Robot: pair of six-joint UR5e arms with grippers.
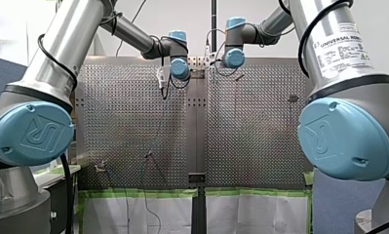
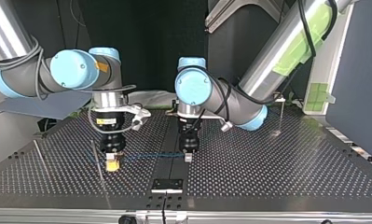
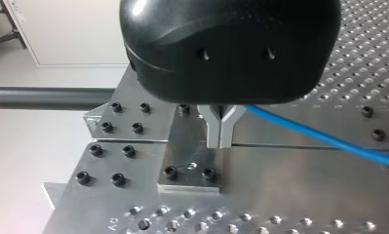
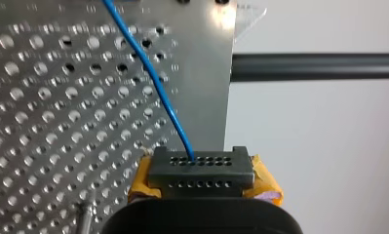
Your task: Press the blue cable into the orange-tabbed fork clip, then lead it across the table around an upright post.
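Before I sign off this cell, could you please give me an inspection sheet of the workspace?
Surface: perforated metal table, bolted plates at its edge.
Job's things: blue cable stretched between the claws; thin upright post; fork clip not seen.
Clutter: nothing seen.
Claws: left claw shut on the cable; right claw, yellow pads, shut on it too.
Cables: black leads along the arms.
Surroundings: green-taped sheeting below the table's edge.
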